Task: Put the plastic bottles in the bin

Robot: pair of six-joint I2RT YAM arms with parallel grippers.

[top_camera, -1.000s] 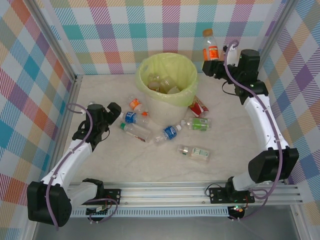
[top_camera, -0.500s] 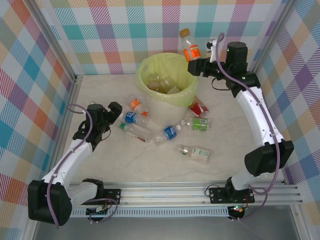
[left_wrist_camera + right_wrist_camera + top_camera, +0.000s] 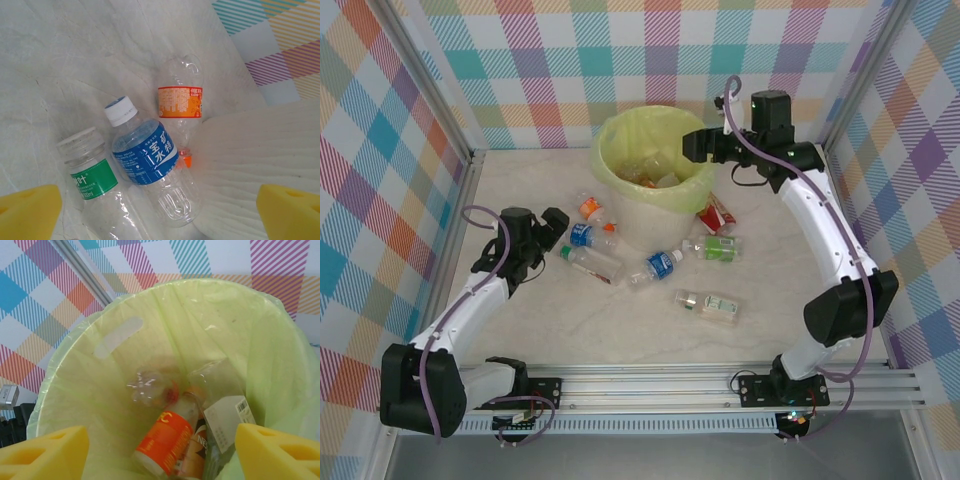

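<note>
Now, watch your left gripper (image 3: 553, 224): it is hanging wide open, holding nothing, over three plastic bottles that are crowding together on the table (image 3: 570, 330). The blue-labelled bottle (image 3: 145, 155) is lying against the green-labelled bottle (image 3: 95, 182), and the orange-labelled bottle (image 3: 181, 102) is resting just beside the wall of the bin (image 3: 610, 135). If you are closing on the blue one, a finger is likely wedging into its neighbour, so you are risking a two-bottle pinch or a smooth round bottle squirting sideways. The bin wall is also crowding that side, and a shove could be tipping it.

Your right gripper (image 3: 160, 450) is hovering over the bin's mouth with its pads spread apart and nothing between them; an orange bottle (image 3: 167, 437) is lying inside among other clear ones. Pulling away low, you are risking a snag on the loose liner bag (image 3: 125, 340).

Four more bottles are lying on the table near the bin's right and near sides, the red-labelled one (image 3: 717, 213) tucking against its base.
</note>
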